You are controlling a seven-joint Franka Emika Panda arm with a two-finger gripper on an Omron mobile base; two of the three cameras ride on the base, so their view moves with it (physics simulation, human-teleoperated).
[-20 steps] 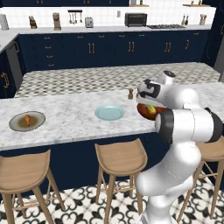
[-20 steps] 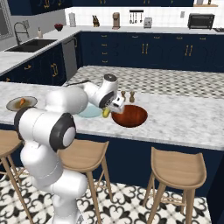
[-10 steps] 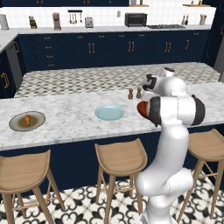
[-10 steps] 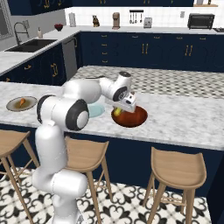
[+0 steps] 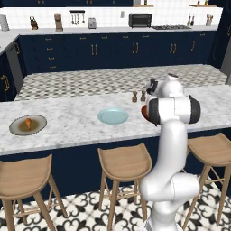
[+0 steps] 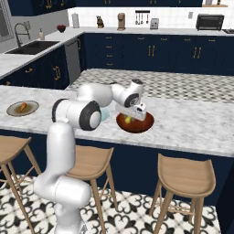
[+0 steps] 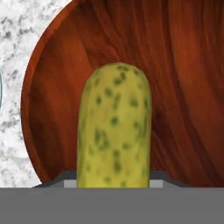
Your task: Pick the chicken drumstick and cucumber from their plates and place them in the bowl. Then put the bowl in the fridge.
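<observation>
— What's different from a second ago?

— The arm has straightened up tall by the counter, and the gripper [image 6: 129, 118] has swung in from the left edge to hang right over the bowl [image 6: 142, 125].

— And the cucumber [image 7: 114, 127]?

— It has travelled along, clamped between the jaws. Earlier it sat by the bowl's left rim; now it points down over the red-brown inside.

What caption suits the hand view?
The pincer holds the cucumber over the bowl.
</observation>
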